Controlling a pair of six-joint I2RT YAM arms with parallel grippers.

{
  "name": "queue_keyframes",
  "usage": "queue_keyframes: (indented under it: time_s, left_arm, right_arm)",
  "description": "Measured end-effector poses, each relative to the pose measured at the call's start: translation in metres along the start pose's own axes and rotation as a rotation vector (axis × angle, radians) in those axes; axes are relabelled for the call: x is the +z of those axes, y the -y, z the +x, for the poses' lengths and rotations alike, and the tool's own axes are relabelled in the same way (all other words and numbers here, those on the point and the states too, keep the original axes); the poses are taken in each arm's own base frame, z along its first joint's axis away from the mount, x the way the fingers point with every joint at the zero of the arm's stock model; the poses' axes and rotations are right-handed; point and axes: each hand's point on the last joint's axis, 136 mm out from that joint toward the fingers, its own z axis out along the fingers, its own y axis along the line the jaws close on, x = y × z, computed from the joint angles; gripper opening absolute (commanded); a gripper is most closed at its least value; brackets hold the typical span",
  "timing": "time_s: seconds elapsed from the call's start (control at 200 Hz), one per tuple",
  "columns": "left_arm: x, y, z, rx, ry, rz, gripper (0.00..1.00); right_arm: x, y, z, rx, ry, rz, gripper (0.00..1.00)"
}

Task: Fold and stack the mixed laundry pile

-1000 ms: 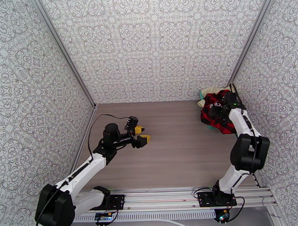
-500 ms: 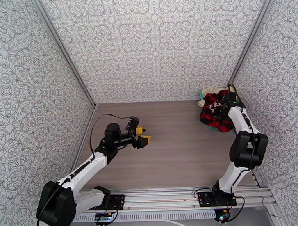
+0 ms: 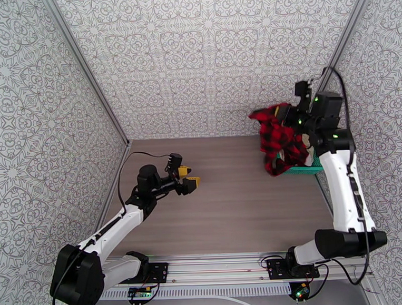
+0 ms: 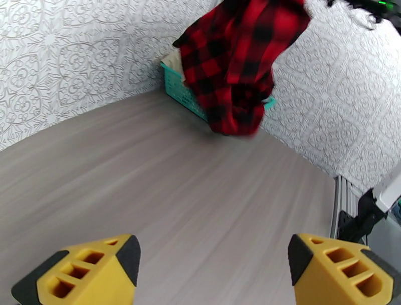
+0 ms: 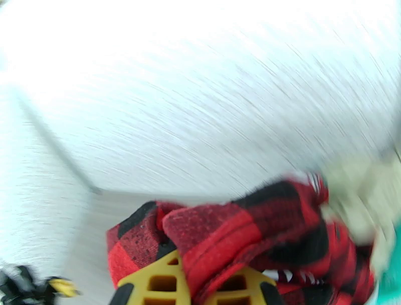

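My right gripper [image 3: 285, 116] is raised high at the back right, shut on the red-and-black checked shirt [image 3: 274, 140]. The shirt hangs from it, its lower end drooping over the teal basket [image 3: 303, 170]. The right wrist view shows a fold of the shirt [image 5: 215, 241] pinched between the yellow fingers [image 5: 153, 283], with cream cloth [image 5: 358, 200] blurred to the right. My left gripper [image 3: 189, 178] hovers open over the table's left half with nothing between its fingers. From the left wrist view, the shirt [image 4: 240, 65] dangles in front of the basket [image 4: 180, 93], and cream cloth [image 4: 174, 56] peeks over the basket's rim.
The wood-grain table [image 3: 229, 202] lies between the two arms. Patterned walls close in the left, back and right sides. The basket sits in the back right corner against the wall. A metal rail [image 3: 231, 265] runs along the near edge.
The right gripper shut on the shirt in the basket, then rose and drew the shirt up so it now hangs. The left gripper drifted slightly left, still open.
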Motion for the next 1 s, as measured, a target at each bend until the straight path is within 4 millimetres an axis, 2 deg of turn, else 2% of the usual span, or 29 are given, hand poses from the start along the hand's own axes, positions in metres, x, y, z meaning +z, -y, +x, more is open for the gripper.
queue_keyframes:
  time_s: [0.085, 0.17, 0.245, 0.325, 0.4, 0.495, 0.525, 0.53, 0.535, 0.54, 0.545, 0.555, 0.615, 0.68, 0.745, 0.82, 0.875, 0.935, 0.98, 1.0]
  left_arm:
    - [-0.005, -0.002, -0.003, 0.0, 0.015, -0.018, 0.83]
    - [-0.011, -0.004, -0.008, 0.004, 0.033, -0.038, 0.83]
    - [-0.018, -0.005, -0.014, 0.011, 0.056, -0.055, 0.83]
    - [-0.027, -0.002, -0.02, 0.024, 0.079, -0.07, 0.83]
    - [-0.036, 0.0, -0.026, 0.034, 0.096, -0.088, 0.84]
    - [-0.047, 0.005, -0.031, 0.045, 0.112, -0.108, 0.84]
    - [-0.05, 0.006, -0.032, 0.046, 0.113, -0.113, 0.84]
    - [-0.051, 0.006, -0.032, 0.045, 0.113, -0.116, 0.84]
    - [-0.051, 0.006, -0.032, 0.045, 0.113, -0.116, 0.84]
    - [-0.052, 0.006, -0.032, 0.046, 0.114, -0.119, 0.84]
    - [-0.052, 0.006, -0.032, 0.046, 0.114, -0.119, 0.85]
    - [-0.053, 0.006, -0.031, 0.047, 0.115, -0.124, 0.85]
    - [-0.057, 0.004, -0.029, 0.045, 0.115, -0.141, 0.85]
    - [-0.059, 0.001, -0.022, 0.03, 0.099, -0.159, 0.85]
    - [-0.059, -0.004, -0.013, 0.006, 0.073, -0.179, 0.85]
    - [-0.057, -0.011, -0.001, -0.029, 0.035, -0.202, 0.85]
    - [-0.055, -0.017, 0.006, -0.048, 0.012, -0.219, 0.84]
    - [-0.05, -0.021, 0.015, -0.066, -0.015, -0.233, 0.84]
    - [-0.044, -0.023, 0.025, -0.077, -0.047, -0.244, 0.84]
    - [-0.04, -0.022, 0.029, -0.079, -0.063, -0.239, 0.84]
  right_arm:
    - [-0.005, -0.066, -0.015, -0.048, 0.027, -0.195, 0.0]
    - [-0.005, -0.126, -0.011, -0.073, 0.008, -0.378, 0.0]
    - [0.004, -0.163, 0.007, -0.074, -0.042, -0.495, 0.0]
    - [0.028, -0.178, 0.034, -0.055, -0.12, -0.543, 0.0]
    - [0.064, -0.176, 0.072, -0.016, -0.217, -0.535, 0.0]
    - [0.12, -0.159, 0.149, 0.051, -0.394, -0.476, 0.0]
    - [0.132, -0.154, 0.168, 0.064, -0.435, -0.46, 0.0]
    - [0.139, -0.151, 0.181, 0.071, -0.462, -0.45, 0.01]
    - [0.139, -0.151, 0.181, 0.071, -0.462, -0.45, 0.03]
    - [0.143, -0.149, 0.19, 0.077, -0.481, -0.441, 0.04]
    - [0.143, -0.149, 0.19, 0.077, -0.481, -0.441, 0.06]
    - [0.15, -0.147, 0.203, 0.085, -0.51, -0.432, 0.11]
    - [0.173, -0.136, 0.255, 0.118, -0.619, -0.393, 0.37]
    - [0.19, -0.123, 0.308, 0.136, -0.726, -0.349, 0.54]
    - [0.192, -0.111, 0.348, 0.146, -0.809, -0.301, 0.68]
    - [0.182, -0.094, 0.375, 0.156, -0.873, -0.241, 0.73]
    - [0.171, -0.085, 0.376, 0.16, -0.877, -0.216, 0.74]
    - [0.154, -0.07, 0.371, 0.175, -0.875, -0.169, 0.76]
    - [0.142, -0.058, 0.36, 0.187, -0.849, -0.142, 0.77]
    - [0.133, -0.047, 0.351, 0.201, -0.83, -0.111, 0.78]
